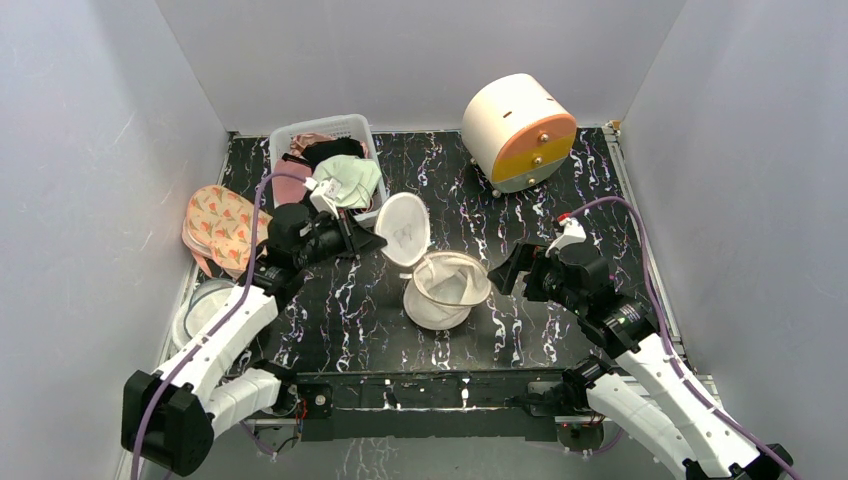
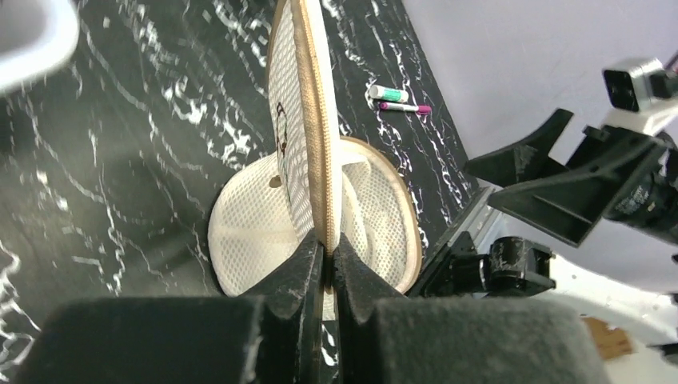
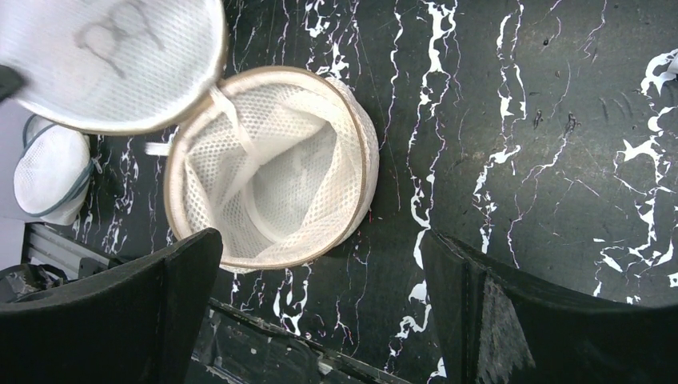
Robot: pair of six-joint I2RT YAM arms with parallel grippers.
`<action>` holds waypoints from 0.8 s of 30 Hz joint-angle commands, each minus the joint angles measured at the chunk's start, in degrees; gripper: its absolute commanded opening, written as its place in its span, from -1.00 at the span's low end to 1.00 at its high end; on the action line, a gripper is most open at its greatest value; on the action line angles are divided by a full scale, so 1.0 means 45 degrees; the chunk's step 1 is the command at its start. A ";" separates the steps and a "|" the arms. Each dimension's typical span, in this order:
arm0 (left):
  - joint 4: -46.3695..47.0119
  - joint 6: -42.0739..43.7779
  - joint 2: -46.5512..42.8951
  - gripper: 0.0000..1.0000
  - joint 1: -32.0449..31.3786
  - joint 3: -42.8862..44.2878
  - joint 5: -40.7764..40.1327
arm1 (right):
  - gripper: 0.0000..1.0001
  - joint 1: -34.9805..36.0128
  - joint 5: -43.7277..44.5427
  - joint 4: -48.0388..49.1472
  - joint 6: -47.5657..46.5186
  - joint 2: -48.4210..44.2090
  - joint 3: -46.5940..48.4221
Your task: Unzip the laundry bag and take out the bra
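The round white mesh laundry bag with a tan zipper rim stands mid-table, unzipped. Its lid is raised upright. My left gripper is shut on the lid's rim; in the left wrist view the gripper pinches the tan edge of the lid above the bag body. My right gripper is open and empty just right of the bag. In the right wrist view the gripper hovers by the bag's near rim. Inside are pale mesh folds and a strap-like band; I cannot pick out the bra.
A white basket of clothes stands at the back left. A cream-and-orange round drawer unit is at the back right. A watermelon-print pouch and a second mesh bag lie at the left edge. Two markers lie on the table.
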 commanded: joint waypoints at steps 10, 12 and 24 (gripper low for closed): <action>-0.3412 0.7416 -0.0222 -1.00 -0.3840 0.3295 -0.3589 | 0.91 0.0056 0.0089 0.0428 -0.0002 -0.0009 0.0147; -0.3487 0.8274 -0.0213 -1.00 -0.4549 0.3164 -0.4343 | 0.91 0.0056 0.0089 0.0417 0.0007 -0.0018 0.0146; -0.2637 1.3984 0.0441 -1.00 -0.8942 0.2542 -1.0972 | 0.91 0.0056 0.0122 0.0528 -0.0006 -0.0144 0.0095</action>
